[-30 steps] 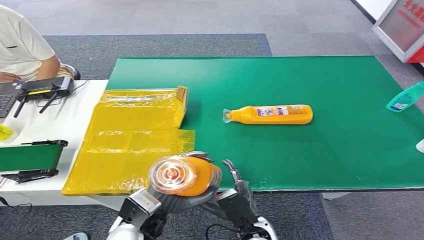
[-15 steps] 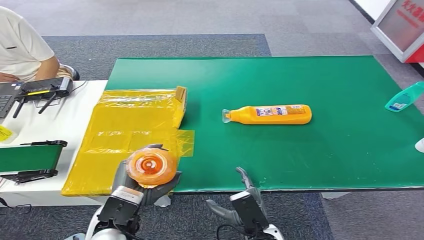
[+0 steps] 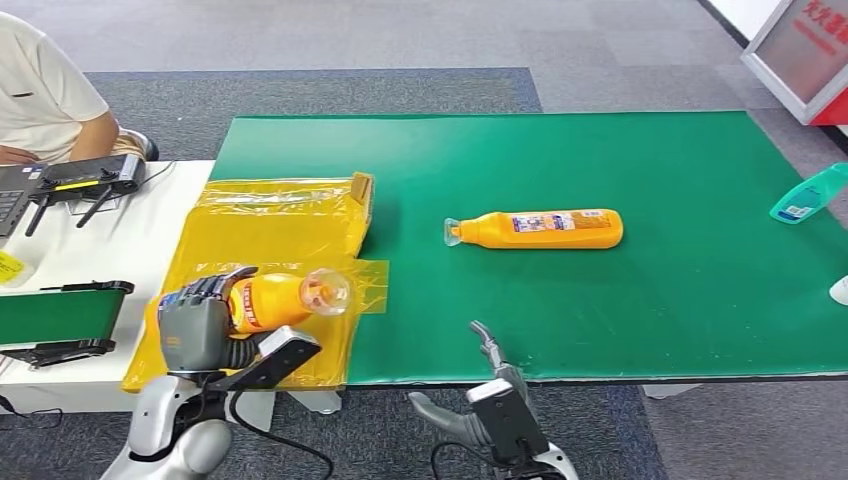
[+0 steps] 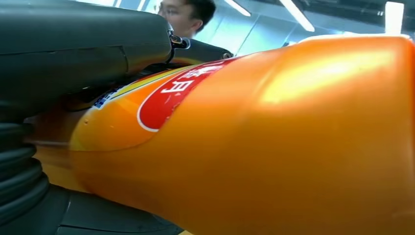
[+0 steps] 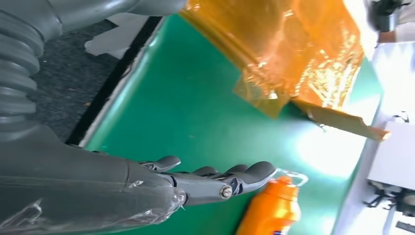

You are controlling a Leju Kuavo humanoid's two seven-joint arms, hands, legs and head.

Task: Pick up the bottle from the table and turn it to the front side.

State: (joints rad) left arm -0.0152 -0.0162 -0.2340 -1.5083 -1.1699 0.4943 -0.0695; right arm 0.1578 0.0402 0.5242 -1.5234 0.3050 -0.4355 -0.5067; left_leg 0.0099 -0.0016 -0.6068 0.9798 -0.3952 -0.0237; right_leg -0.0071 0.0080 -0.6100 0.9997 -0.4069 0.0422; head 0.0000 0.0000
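above the yellow plastic sheet (image 3: 270, 255) at the near left of the table, an orange bottle (image 3: 272, 298) was held lying roughly level in the left hand (image 3: 195, 318), its clear cap end pointed toward the green mat (image 3: 620, 300) and its base wrapped by the fingers. from the left wrist view the bottle (image 4: 274, 147) was seen close up, a red and white label patch turned toward the camera and the grey thumb pressed along its side; the left hand was plainly clenched around it. a second orange bottle (image 3: 540, 229) was laid on its side near the middle of the green mat, well apart from the held one, its cap end toward the yellow sheet and its printed label facing up; it was also seen in the right wrist view (image 5: 271, 208) beyond the fingertips. the right hand (image 3: 490, 385) was kept raised at the near edge of the table, released, with its fingers (image 5: 220, 178) stretched out and nothing grasped. a teal bottle (image 3: 808, 194) was placed at the far right edge of the mat. on the white side table (image 3: 130, 240) to the left, a black device with antennas (image 3: 85, 180) was set, and a person in a white shirt (image 3: 40, 85) was seated behind it.
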